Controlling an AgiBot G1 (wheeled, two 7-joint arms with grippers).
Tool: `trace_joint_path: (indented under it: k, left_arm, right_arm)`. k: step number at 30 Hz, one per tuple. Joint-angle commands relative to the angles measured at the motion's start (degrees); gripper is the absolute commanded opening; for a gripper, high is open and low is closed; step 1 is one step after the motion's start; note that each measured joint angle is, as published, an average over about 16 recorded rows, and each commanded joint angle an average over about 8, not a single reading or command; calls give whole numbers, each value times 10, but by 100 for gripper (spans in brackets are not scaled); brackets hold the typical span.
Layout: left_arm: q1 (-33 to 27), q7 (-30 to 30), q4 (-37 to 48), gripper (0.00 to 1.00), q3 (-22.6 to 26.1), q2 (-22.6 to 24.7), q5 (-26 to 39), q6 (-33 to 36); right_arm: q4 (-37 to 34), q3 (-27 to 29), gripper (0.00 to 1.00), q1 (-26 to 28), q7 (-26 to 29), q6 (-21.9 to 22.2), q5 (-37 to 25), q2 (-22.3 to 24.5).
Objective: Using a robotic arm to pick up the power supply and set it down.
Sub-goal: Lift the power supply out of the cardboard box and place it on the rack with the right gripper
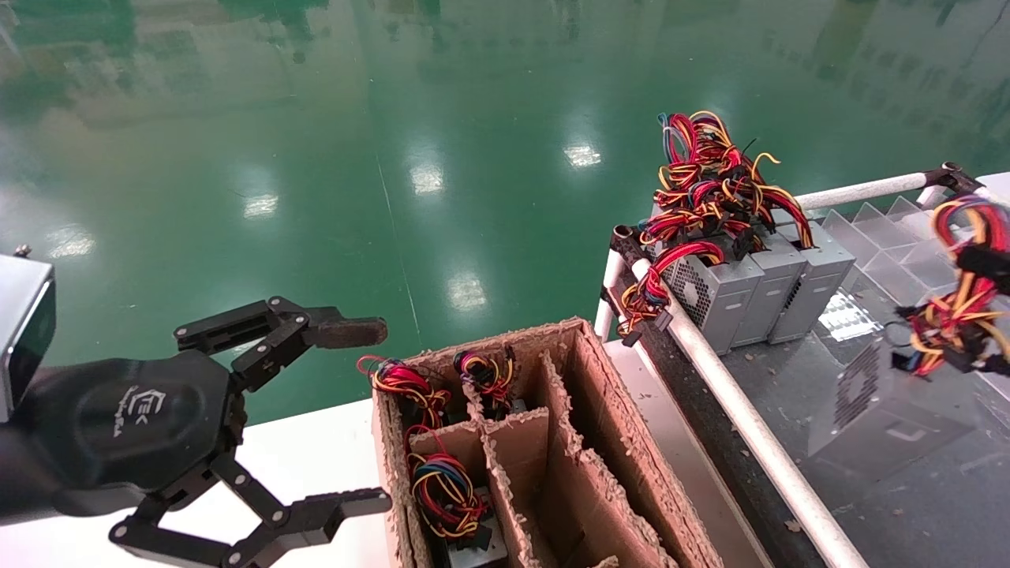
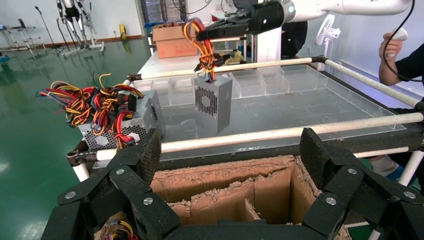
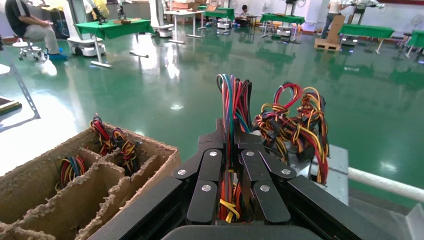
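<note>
Grey power supply (image 1: 884,418) hanging by its wires above the clear tray (image 1: 892,268), left gripper (image 1: 363,410) spread wide beside the cardboard box (image 1: 600,442), left wrist view showing the robotic arm (image 2: 350,6) holding the supply aloft, right gripper (image 3: 232,150) clenched on the wire bundle (image 3: 234,107)

Only marking in view: a small white logo with a line of tiny lettering under it, printed on the black hexagonal body of the left hand (image 1: 359,414) in the head view; the letters are too small to read. No legible text, label or number on the grey metal power supply boxes (image 1: 750,288), the brown cardboard divider box (image 1: 584,410) or anything else in either wrist view.
</note>
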Motion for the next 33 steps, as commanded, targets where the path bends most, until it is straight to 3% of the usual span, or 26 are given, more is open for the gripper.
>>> trace_joint_path:
  k: [1,16,33]
  left_arm:
    - [0,0,0,100,0,0,0,0]
    - [0,0,0,100,0,0,0,0]
    - [0,0,0,100,0,0,0,0]
  right_arm:
    - [-8,-4,0,-3,-3,4,-4,-10]
    - [-97,-44,0,122,11,11,-97,-118]
    - [-231,-79,0,219,-48,19,-168,-218]
